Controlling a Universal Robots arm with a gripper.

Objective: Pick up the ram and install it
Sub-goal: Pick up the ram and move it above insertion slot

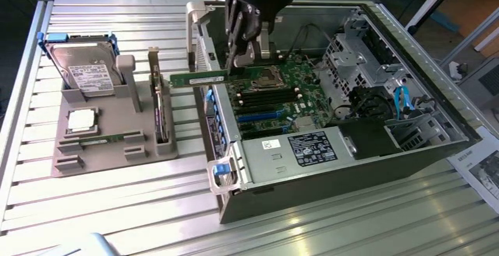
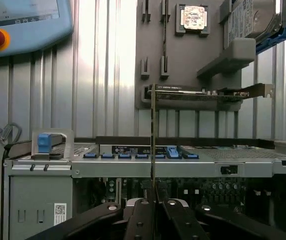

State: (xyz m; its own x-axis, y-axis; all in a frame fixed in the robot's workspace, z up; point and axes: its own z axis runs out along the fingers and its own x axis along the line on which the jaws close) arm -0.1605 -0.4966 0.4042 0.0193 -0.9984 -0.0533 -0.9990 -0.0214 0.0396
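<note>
The gripper [image 1: 240,66] is clamped on the ram [image 1: 195,79] — stick projecting toward 9 o'clock in the exterior view; memory slots [image 1: 269,96] at 5 o'clock.

Two rams [image 1: 198,79], one hard drive [image 1: 82,63], one processor [image 1: 82,120]

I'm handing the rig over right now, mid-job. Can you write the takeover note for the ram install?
Gripper: shut on the ram, gripping one end.
Ram: in the air at the open computer case, away from the grey holder.
Done: ram picked up.
Left: ram not yet seated in the memory slots on the motherboard.
</note>
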